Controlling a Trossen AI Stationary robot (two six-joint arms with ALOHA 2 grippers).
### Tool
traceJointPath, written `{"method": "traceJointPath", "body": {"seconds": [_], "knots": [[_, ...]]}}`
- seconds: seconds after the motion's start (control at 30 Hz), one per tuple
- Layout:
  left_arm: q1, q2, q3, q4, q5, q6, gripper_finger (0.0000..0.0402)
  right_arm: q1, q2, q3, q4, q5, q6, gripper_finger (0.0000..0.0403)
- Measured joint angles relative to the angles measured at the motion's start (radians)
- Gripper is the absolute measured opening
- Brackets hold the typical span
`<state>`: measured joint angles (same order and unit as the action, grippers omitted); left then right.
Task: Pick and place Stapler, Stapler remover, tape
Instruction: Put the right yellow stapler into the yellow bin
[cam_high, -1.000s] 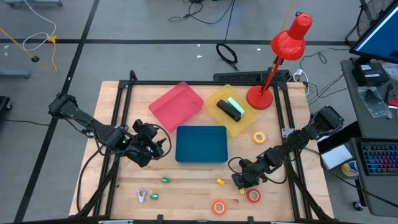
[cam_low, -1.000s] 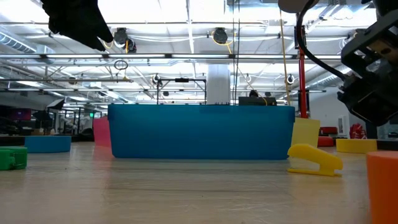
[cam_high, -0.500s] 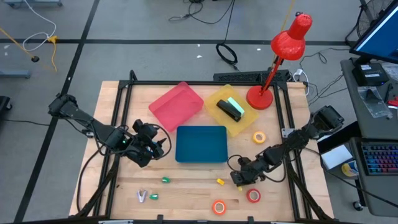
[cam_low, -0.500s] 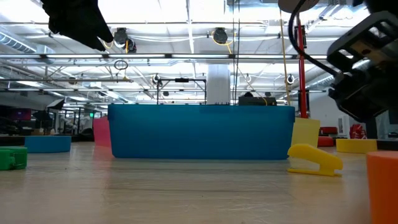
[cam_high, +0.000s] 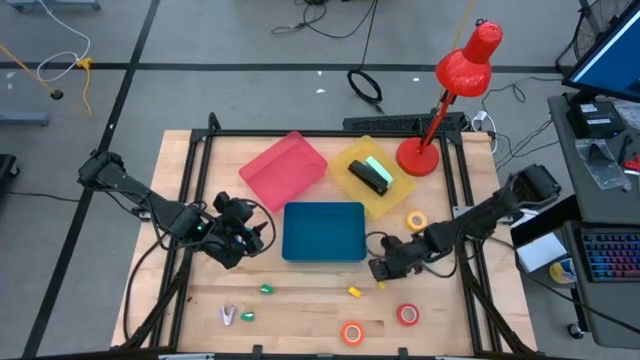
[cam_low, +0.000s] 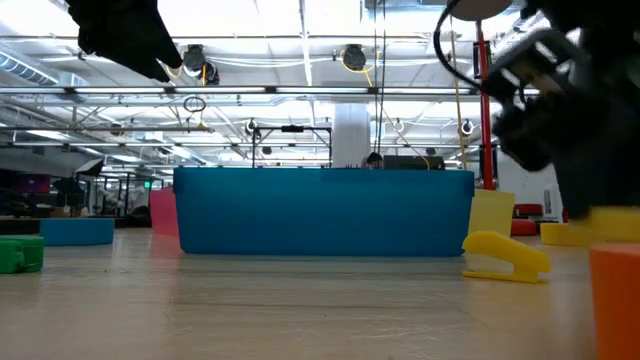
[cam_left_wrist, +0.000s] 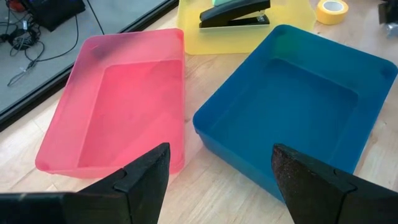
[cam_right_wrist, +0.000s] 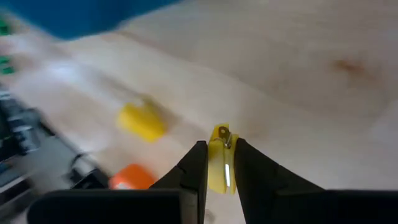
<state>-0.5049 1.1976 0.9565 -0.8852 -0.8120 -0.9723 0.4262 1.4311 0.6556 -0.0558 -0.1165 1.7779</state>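
Observation:
My right gripper (cam_high: 381, 272) hangs over the table just right of the blue tray (cam_high: 323, 231), shut on a small yellow staple remover (cam_right_wrist: 220, 163). A second yellow staple remover (cam_high: 353, 291) lies on the table nearby. The black stapler (cam_high: 372, 177) lies in the yellow tray (cam_high: 395, 195). The tape rolls lie flat on the table: yellow (cam_high: 416, 220), red (cam_high: 407, 315) and orange (cam_high: 351, 333). My left gripper (cam_high: 243, 240) waits open, left of the blue tray, with nothing between its fingers (cam_left_wrist: 143, 174). My right gripper pinches the yellow staple remover (cam_right_wrist: 219, 171) between its two fingers, whose tips (cam_right_wrist: 198, 163) close on its two sides. The fingers slant down at it. The piece stands out past the fingertips, its metal end (cam_right_wrist: 225, 140) foremost, lifted clear of the table.
A pink tray (cam_high: 284, 170) stands at the far left of the blue one. A red desk lamp (cam_high: 440, 110) stands at the far right corner. Two green bits (cam_high: 267, 289) and a silvery piece (cam_high: 229, 316) lie near the front edge.
My right gripper has risen and gone toward the table's far edge and a little left, nearer the blue tray. It has taken the yellow staple remover up off the table with it. The red tape roll stays where it was.

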Motion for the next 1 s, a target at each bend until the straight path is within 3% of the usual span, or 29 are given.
{"method": "traceJointPath", "body": {"seconds": [0.1, 0.27, 0.43, 0.57, 0.77, 1.0], "knots": [[0.000, 0.000, 0.000, 0.000, 0.000, 0.000, 0.0273, -0.016, -0.064, 0.000, -0.009, 0.023, -0.022, 0.0055], [0.000, 0.000, 0.000, 0.000, 0.000, 0.000, 0.0274, -0.063, -0.204, 0.003, -0.041, 0.172, -0.106, 0.0055], [0.000, 0.000, 0.000, 0.006, 0.000, 0.000, 0.0274, -0.151, -0.347, 0.003, -0.119, 0.341, -0.268, 0.0055], [0.000, 0.000, 0.000, 0.021, 0.000, 0.000, 0.0274, -0.261, -0.430, 0.003, -0.194, 0.410, -0.435, 0.0055], [0.000, 0.000, 0.000, 0.024, 0.000, -0.019, 0.0274, -0.458, -0.468, 0.003, -0.256, 0.393, -0.693, 0.0055], [0.000, 0.000, 0.000, 0.024, 0.000, -0.079, 0.0273, -0.652, -0.397, 0.004, -0.259, 0.181, -0.887, 0.0055]]}}
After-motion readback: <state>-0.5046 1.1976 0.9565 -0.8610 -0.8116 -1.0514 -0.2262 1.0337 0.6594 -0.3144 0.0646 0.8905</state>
